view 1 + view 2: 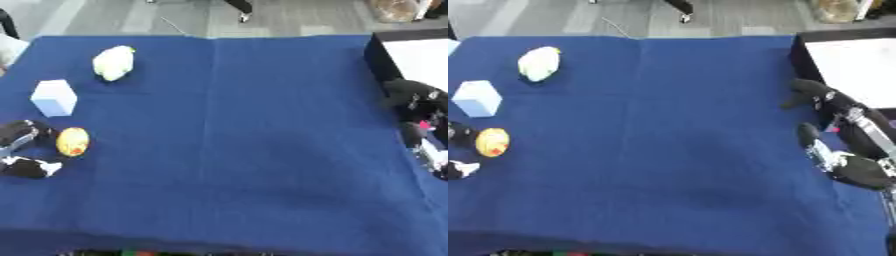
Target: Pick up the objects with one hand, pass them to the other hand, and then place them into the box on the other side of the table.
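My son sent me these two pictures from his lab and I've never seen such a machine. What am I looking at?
Both pictures come from one moment, taken by the two eyes of a camera in a humanoid robot's head, looking down at a table with a blue cloth. The black shapes at the sides are its hands. The left hand is open just beside a yellow-orange egg-shaped toy. The right hand waits open beside the white box, where things end up. Also lying on the cloth are a pale blue block and a pale yellow-green soft object.
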You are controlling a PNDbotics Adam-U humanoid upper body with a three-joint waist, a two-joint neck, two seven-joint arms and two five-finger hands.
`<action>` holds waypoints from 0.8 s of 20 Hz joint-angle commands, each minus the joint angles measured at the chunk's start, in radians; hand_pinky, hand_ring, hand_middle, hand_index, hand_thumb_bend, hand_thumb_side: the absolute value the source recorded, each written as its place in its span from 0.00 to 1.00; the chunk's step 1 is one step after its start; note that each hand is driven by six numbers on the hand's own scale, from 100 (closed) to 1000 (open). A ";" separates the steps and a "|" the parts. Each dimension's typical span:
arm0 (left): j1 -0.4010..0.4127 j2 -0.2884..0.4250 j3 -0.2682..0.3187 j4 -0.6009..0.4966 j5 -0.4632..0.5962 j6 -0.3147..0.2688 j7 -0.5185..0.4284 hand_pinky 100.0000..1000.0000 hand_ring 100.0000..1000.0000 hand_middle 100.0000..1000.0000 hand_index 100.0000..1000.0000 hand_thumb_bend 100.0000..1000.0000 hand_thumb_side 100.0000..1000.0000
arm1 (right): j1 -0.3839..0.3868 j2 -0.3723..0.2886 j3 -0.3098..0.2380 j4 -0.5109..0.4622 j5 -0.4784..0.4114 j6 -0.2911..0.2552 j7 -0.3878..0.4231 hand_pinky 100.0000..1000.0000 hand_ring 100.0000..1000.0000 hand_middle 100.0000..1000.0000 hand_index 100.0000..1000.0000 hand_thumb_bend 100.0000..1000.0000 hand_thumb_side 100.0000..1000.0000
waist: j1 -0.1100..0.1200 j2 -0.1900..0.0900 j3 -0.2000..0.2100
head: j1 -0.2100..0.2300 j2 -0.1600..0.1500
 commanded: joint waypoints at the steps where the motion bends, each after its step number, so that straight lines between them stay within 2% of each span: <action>1: -0.011 0.013 0.008 -0.003 0.007 0.005 0.019 0.75 0.57 0.50 0.75 0.21 0.45 | -0.011 -0.013 -0.003 -0.010 -0.007 -0.001 0.001 1.00 1.00 0.68 0.95 0.00 0.45 | -0.002 -0.011 0.000 | 0.004 0.005; 4: -0.013 0.009 0.009 -0.008 0.017 0.015 0.039 0.76 0.57 0.51 0.76 0.24 0.54 | -0.011 -0.013 -0.003 -0.009 -0.007 -0.001 0.002 1.00 1.00 0.68 0.95 0.00 0.45 | -0.002 -0.011 0.000 | 0.005 0.005; 6: -0.015 0.007 0.008 -0.010 0.021 0.021 0.050 0.76 0.57 0.51 0.76 0.23 0.53 | -0.011 -0.012 -0.002 -0.010 -0.007 -0.001 0.002 1.00 1.00 0.68 0.95 0.00 0.45 | -0.002 -0.011 0.000 | 0.006 0.005; 8: -0.017 0.005 0.009 -0.011 0.024 0.028 0.061 0.75 0.56 0.49 0.74 0.18 0.47 | -0.011 -0.012 -0.003 -0.009 -0.007 -0.001 0.002 1.00 1.00 0.68 0.95 0.00 0.45 | -0.002 -0.011 -0.001 | 0.006 0.005; 10: -0.019 0.002 0.008 -0.012 0.024 0.037 0.076 0.74 0.54 0.47 0.71 0.10 0.33 | -0.012 -0.011 -0.002 -0.010 -0.008 -0.001 0.002 1.00 1.00 0.68 0.95 0.00 0.45 | -0.002 -0.011 -0.001 | 0.007 0.005; 11: -0.019 0.000 0.010 -0.012 0.025 0.044 0.088 0.73 0.52 0.44 0.67 0.04 0.19 | -0.011 -0.011 -0.002 -0.010 -0.008 0.000 0.003 1.00 1.00 0.68 0.95 0.00 0.45 | -0.002 -0.011 -0.001 | 0.007 0.005; 12: -0.019 -0.001 0.010 -0.013 0.026 0.052 0.101 0.73 0.51 0.43 0.67 0.03 0.17 | -0.012 -0.011 -0.002 -0.009 -0.008 0.000 0.003 1.00 1.00 0.68 0.95 0.00 0.45 | -0.002 -0.011 -0.001 | 0.007 0.005; 13: -0.020 -0.003 0.012 -0.013 0.029 0.061 0.117 0.72 0.48 0.39 0.62 0.00 0.05 | -0.012 -0.011 -0.002 -0.010 -0.008 0.000 0.003 1.00 1.00 0.68 0.95 0.00 0.45 | -0.002 -0.011 -0.001 | 0.007 0.005; 16: -0.021 -0.007 0.015 -0.017 0.045 0.090 0.178 0.70 0.44 0.33 0.58 0.00 0.07 | -0.011 -0.011 -0.002 -0.009 -0.008 0.000 0.004 1.00 1.00 0.68 0.95 0.00 0.45 | -0.002 -0.011 -0.001 | 0.009 0.005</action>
